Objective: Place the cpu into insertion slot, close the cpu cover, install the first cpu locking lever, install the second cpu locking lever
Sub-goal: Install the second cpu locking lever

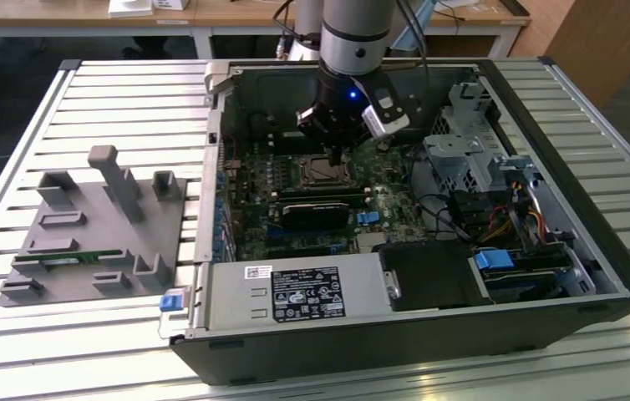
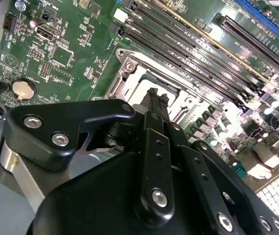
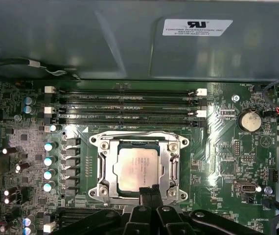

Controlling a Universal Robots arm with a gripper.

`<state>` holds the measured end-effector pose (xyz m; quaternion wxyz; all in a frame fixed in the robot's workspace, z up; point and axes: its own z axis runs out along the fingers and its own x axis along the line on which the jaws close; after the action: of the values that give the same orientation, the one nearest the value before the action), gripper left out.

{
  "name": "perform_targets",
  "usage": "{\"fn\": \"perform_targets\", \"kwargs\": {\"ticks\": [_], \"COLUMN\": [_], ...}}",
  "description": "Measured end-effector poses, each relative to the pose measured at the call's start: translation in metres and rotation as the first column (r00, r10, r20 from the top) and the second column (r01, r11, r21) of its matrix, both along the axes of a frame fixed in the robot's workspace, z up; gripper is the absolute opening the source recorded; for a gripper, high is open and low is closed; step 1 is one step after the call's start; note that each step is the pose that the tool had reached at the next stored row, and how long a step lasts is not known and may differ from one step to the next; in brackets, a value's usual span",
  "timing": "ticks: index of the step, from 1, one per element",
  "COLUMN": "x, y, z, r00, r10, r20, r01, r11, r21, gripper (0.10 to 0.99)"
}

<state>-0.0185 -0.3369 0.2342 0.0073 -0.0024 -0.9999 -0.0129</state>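
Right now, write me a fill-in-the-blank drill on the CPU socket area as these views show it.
1. The cpu sits inside the insertion ____.
2. The cpu cover lies ____ over the socket, its window framing the chip.
3. The pincer hangs just above the cover's ____.
4. In the exterior view, a grey fixture lies ____ the computer case.

Missing words: slot; closed; edge; outside
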Motion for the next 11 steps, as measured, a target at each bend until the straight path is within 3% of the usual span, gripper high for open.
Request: {"fn": "perform_targets", "kwargs": {"ticks": [7, 11], "x": [0.0, 0.0], "y": [-0.0077, -0.0124], "z": [-0.0001, -0.0001], "r00": [1.0, 0.9999], "r10": [0.0, 0.0], "r20": [-0.0003, -0.0109], "r01": [0.0, 0.0], "r11": [1.0, 1.0], "r21": [0.001, 0.002], "gripper": [0.118, 0.118]}}
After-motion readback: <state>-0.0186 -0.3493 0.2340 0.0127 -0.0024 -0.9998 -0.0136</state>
